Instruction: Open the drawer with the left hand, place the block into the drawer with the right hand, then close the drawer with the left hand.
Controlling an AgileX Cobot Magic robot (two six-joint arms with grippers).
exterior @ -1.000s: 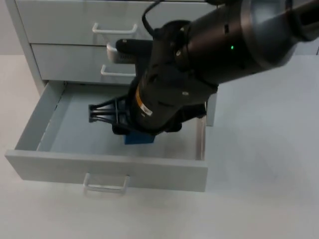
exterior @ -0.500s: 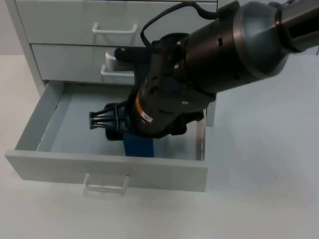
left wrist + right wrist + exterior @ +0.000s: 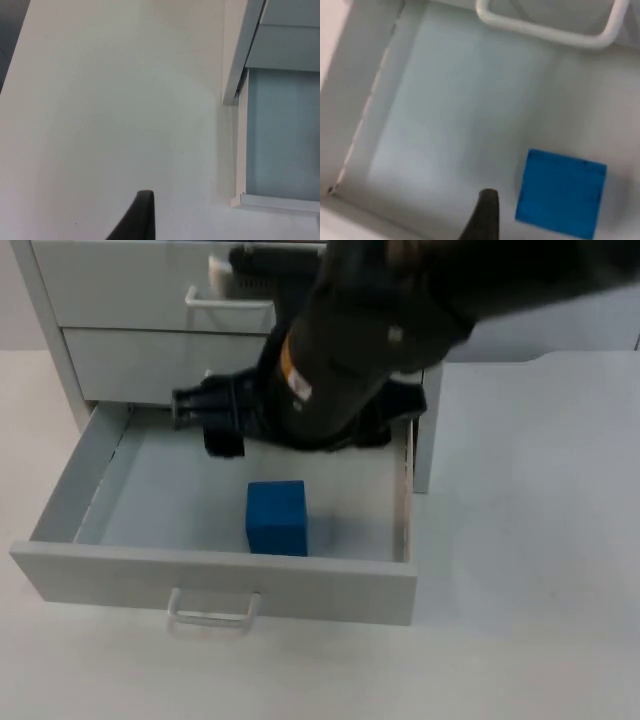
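We see the blue block [image 3: 277, 517] resting on the floor of the open drawer [image 3: 215, 580], near its front wall and toward the right side, with nothing touching it; the right wrist view shows it too [image 3: 561, 200], lying flat on the pale drawer bottom. The drawer is pulled well out of the grey cabinet [image 3: 130, 300], its handle [image 3: 212, 612] facing us over the white counter [image 3: 530, 540].

The right gripper [image 3: 205, 410] hangs above the back of the drawer, apart from the block and holding nothing; its fingers stand partly apart. The left gripper [image 3: 142, 220] waits off to the side over bare counter, beside the drawer's left wall; its fingers' state we cannot tell.

We judge the first two steps done: drawer open, block inside. What is left is for the right arm to clear the drawer and for the left gripper to push it shut.
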